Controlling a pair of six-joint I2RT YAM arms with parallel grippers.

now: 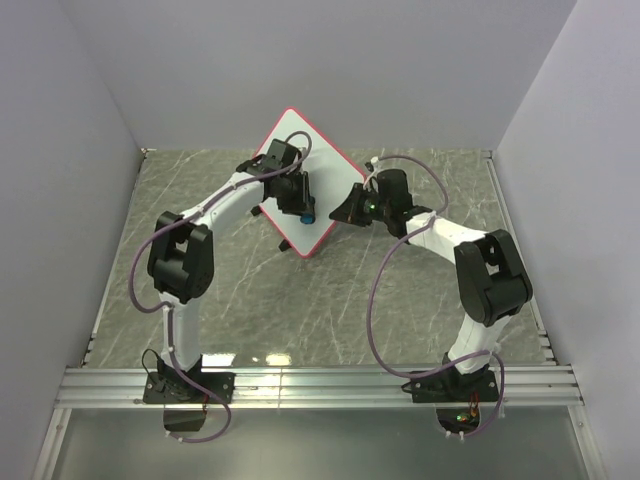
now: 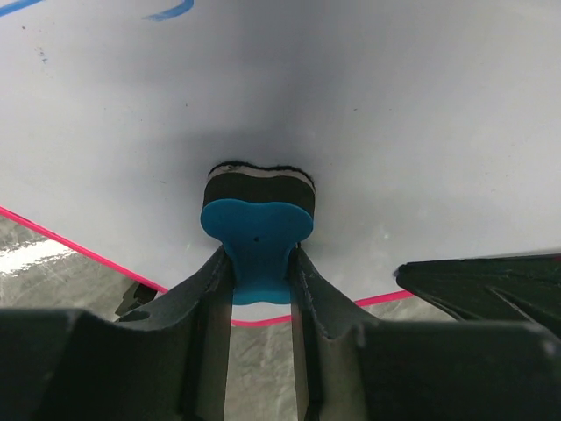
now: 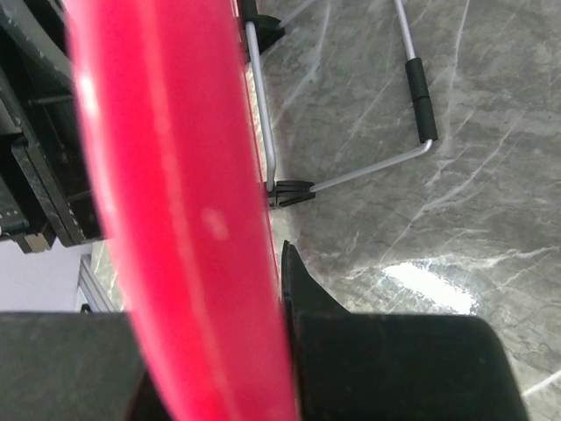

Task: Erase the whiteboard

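The whiteboard (image 1: 325,180) stands tilted on one corner near the back of the table, white with a pink-red rim. My left gripper (image 1: 300,212) is shut on the blue bone-shaped eraser (image 2: 257,232), whose black felt presses against the board's face (image 2: 351,105). Faint blue scribbles (image 2: 171,12) remain at the board's top left in the left wrist view. My right gripper (image 1: 352,208) is shut on the board's right edge. In the right wrist view the red rim (image 3: 175,193) fills the gap, and one finger (image 3: 302,294) shows on each side of it.
The board's wire stand (image 3: 351,175) with black feet (image 3: 289,191) hangs behind it over the grey marble tabletop (image 1: 420,300). White walls close in the back and both sides. A metal rail (image 1: 320,385) runs along the near edge by the arm bases.
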